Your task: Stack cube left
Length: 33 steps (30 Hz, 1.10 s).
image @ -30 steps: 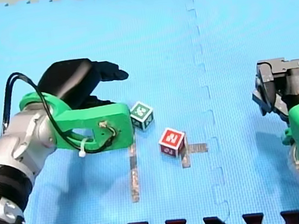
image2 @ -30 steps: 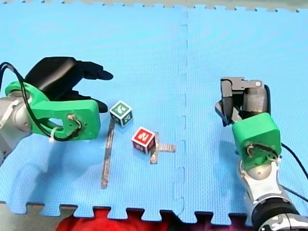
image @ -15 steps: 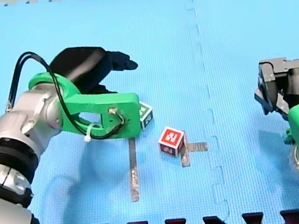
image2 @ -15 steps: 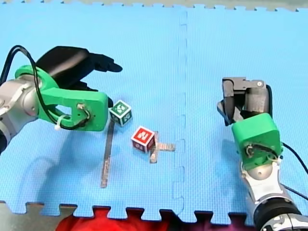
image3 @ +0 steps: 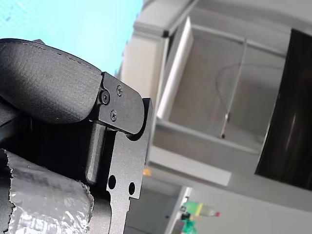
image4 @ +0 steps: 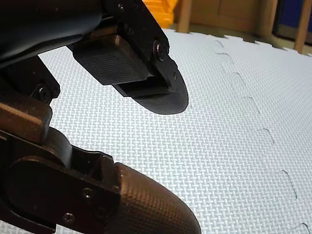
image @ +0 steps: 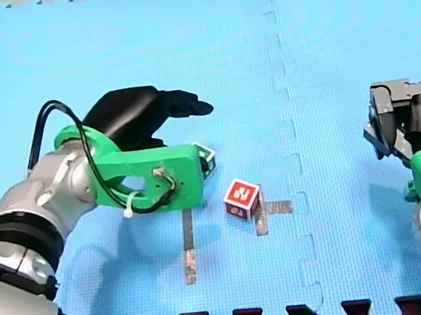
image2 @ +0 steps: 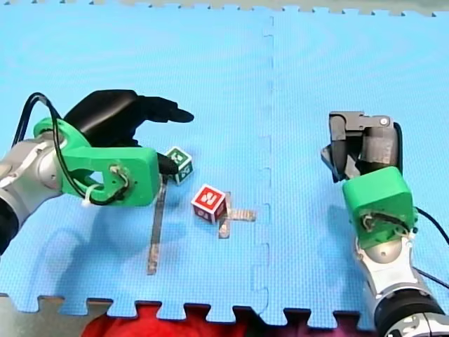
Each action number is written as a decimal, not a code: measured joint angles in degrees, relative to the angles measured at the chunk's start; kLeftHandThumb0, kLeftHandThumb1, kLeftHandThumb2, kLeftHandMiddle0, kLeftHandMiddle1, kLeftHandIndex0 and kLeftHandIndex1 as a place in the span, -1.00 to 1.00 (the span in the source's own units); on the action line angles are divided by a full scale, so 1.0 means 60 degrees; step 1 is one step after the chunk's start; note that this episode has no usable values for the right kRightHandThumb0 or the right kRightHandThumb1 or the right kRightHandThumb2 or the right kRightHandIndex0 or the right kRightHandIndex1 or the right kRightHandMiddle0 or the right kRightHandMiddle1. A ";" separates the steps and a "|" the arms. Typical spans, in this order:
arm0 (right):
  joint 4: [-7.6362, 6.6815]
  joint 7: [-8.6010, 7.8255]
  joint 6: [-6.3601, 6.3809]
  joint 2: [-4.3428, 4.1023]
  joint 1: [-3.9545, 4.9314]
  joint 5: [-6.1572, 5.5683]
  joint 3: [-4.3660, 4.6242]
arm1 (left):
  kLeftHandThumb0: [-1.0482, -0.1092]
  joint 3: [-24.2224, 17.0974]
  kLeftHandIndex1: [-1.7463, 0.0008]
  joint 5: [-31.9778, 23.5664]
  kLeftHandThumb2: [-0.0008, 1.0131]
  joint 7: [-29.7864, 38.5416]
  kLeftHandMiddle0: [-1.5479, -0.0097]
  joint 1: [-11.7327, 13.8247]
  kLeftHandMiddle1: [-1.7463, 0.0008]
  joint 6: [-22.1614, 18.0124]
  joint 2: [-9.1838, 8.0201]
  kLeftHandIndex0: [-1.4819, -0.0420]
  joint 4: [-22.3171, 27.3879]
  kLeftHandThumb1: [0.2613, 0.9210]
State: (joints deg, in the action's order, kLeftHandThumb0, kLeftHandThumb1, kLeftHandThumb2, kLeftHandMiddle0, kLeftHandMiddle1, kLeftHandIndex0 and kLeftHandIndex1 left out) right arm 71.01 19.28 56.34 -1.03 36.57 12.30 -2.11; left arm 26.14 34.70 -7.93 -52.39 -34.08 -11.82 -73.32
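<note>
A green cube (image2: 179, 163) with white markings lies on the blue foam mat (image2: 210, 70), partly hidden behind my left arm's green wrist mount. A red cube (image2: 209, 203) with a white figure sits just to its right and nearer to me, apart from it. My left hand (image2: 172, 140) comes in from the left and hovers over the green cube, its black fingers (image2: 175, 114) stretched above it and holding nothing. At the mat's right side my right hand (image2: 359, 144) is raised, fingers curled, holding nothing.
Two grey tape strips are stuck on the mat: a long one (image2: 155, 228) under my left hand and a short one (image2: 238, 214) beside the red cube. A mat seam (image2: 269, 105) runs front to back. Red fabric (image2: 175, 326) shows past the near edge.
My left hand has moved right, from beside the green cube to over it, now covering part of it. The right hand has drifted slightly right. Neither cube has moved.
</note>
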 measured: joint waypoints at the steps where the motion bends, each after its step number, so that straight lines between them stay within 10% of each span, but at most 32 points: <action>1: -0.0008 0.0128 -0.0001 -0.0023 -0.0003 0.0102 0.0049 | -1.00 -0.0027 1.00 -0.0055 -0.99 0.0081 -0.24 0.0000 -1.00 -0.0059 0.0007 0.11 -0.0027 0.84; 13: -0.0149 0.0872 -0.0008 -0.0188 -0.0056 0.0528 0.0318 | -1.00 -0.0079 0.99 -0.0091 -0.97 0.0172 -0.25 0.0081 -1.00 -0.0430 0.0002 0.12 -0.0110 0.94; 33: -0.0238 0.0471 0.0285 -0.0200 -0.0211 0.0204 0.0301 | -1.00 0.0193 0.99 0.0442 -0.91 -0.0758 -0.23 0.0278 -1.00 -0.0542 -0.0124 0.09 -0.0232 1.00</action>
State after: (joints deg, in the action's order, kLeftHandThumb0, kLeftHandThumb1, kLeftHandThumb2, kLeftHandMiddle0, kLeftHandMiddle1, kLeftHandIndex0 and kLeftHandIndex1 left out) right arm 69.58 22.11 58.05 -2.23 35.30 13.53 -0.30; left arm 27.29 37.35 -12.48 -50.73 -37.33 -12.57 -74.71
